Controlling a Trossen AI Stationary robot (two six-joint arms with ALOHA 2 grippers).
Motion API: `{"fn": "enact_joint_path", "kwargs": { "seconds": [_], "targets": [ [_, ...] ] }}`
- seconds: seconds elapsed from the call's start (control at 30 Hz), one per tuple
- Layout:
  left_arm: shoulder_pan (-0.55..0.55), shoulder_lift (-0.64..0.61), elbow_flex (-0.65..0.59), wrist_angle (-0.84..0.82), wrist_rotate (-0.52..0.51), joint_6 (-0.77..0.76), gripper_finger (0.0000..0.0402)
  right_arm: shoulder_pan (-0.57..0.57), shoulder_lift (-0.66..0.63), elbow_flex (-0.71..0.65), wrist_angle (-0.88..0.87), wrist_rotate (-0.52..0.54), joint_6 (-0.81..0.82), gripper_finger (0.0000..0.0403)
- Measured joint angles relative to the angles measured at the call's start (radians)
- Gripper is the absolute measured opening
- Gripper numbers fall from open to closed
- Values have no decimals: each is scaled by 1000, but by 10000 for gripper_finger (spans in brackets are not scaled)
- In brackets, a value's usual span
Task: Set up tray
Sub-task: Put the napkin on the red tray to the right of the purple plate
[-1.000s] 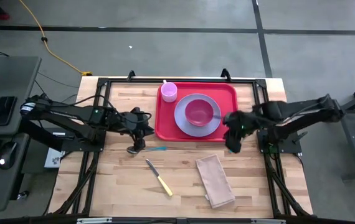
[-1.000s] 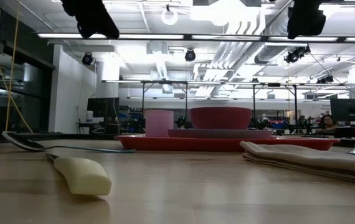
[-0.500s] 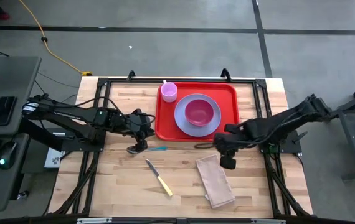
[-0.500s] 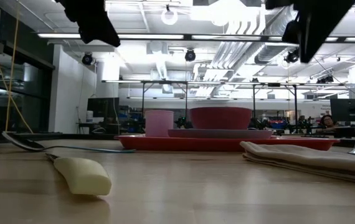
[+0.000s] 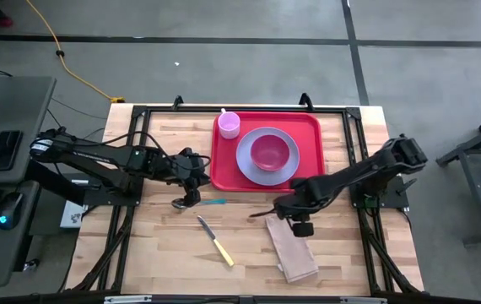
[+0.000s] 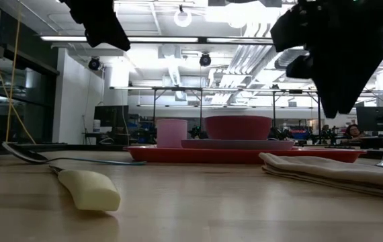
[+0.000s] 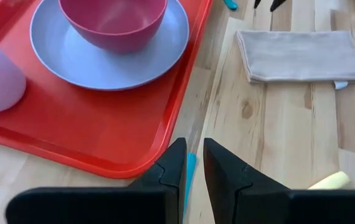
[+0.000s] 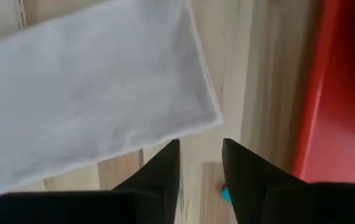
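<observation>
Both jaws stand slightly parted, gripping nothing: left gripper (image 7: 191, 163) beside the tray (image 5: 224, 173), right gripper (image 8: 200, 163) above the napkin (image 5: 291, 247). Tray sits at table rear; probably stiff, light, slippery; grasp its rim.

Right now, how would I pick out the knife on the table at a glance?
Start at the red tray at the far middle of the table. Come toward the near edge, past the blue-handled spoon. The knife lies diagonally, left of the folded tan napkin; its pale yellow handle sets it apart.
</observation>
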State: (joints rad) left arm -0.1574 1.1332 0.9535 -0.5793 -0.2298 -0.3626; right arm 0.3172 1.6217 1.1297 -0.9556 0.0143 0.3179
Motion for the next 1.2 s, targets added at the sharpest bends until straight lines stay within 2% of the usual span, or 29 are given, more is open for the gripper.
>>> {"fn": "enact_joint_path", "kwargs": {
  "seconds": [0.3,0.8,1.2],
  "targets": [
    [0,0,0,0,0,2,85,-6,28,0,68,-6,-112,151],
    [0,0,0,-23,6,17,85,-31,58,0,105,-79,-170,159],
    [0,0,0,-22,12,17,85,-30,175,0,140,-47,-196,169]
  ]
}}
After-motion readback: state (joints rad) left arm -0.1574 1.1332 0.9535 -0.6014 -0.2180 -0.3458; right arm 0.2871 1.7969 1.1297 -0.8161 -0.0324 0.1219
